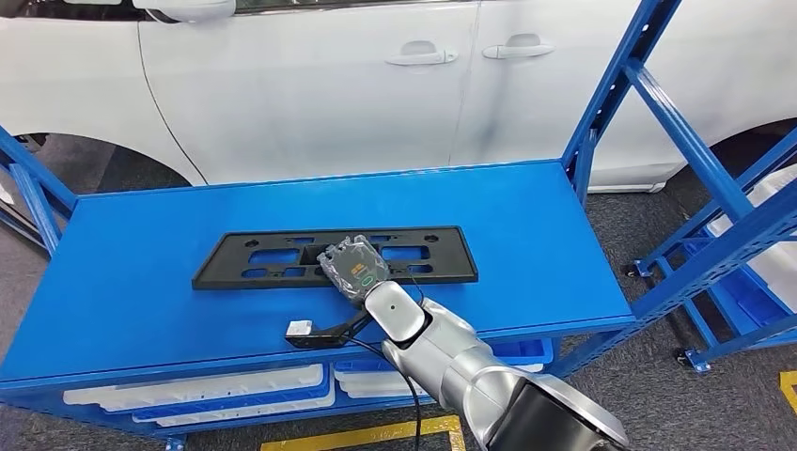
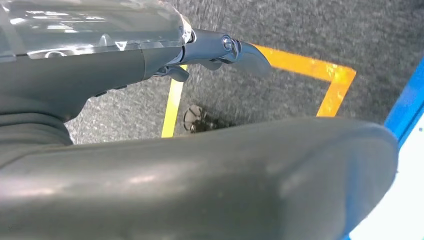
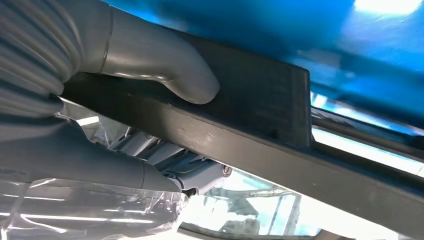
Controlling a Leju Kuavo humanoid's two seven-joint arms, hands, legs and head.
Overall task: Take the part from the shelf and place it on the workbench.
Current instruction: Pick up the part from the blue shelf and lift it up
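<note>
The right hand [image 1: 354,268] grips the part [image 1: 282,258], a long flat black plastic frame with several openings. In the head view this hand sits over the front edge of the part, a little right of its middle. In the right wrist view the thick grey thumb [image 3: 165,65] presses on one face of the black edge, and the darker fingers [image 3: 180,167] curl against the other face, so the edge is clamped between them. The hand is wrapped in a clear plastic cover.

The part is held up over the blue workbench [image 1: 122,282], near the middle of its top, with its long side parallel to the front edge. It reaches well to the left and to the right of the hand. The silver right arm [image 1: 451,362] comes in over the front edge of the workbench.

The left hand [image 2: 200,55] hangs above the grey floor [image 2: 300,30] with yellow tape lines [image 2: 320,72]. Its fingers are open and nothing is seen in them.

Behind the workbench stands a white car [image 1: 329,85]. A blue rack [image 1: 714,235] is at the right side.
</note>
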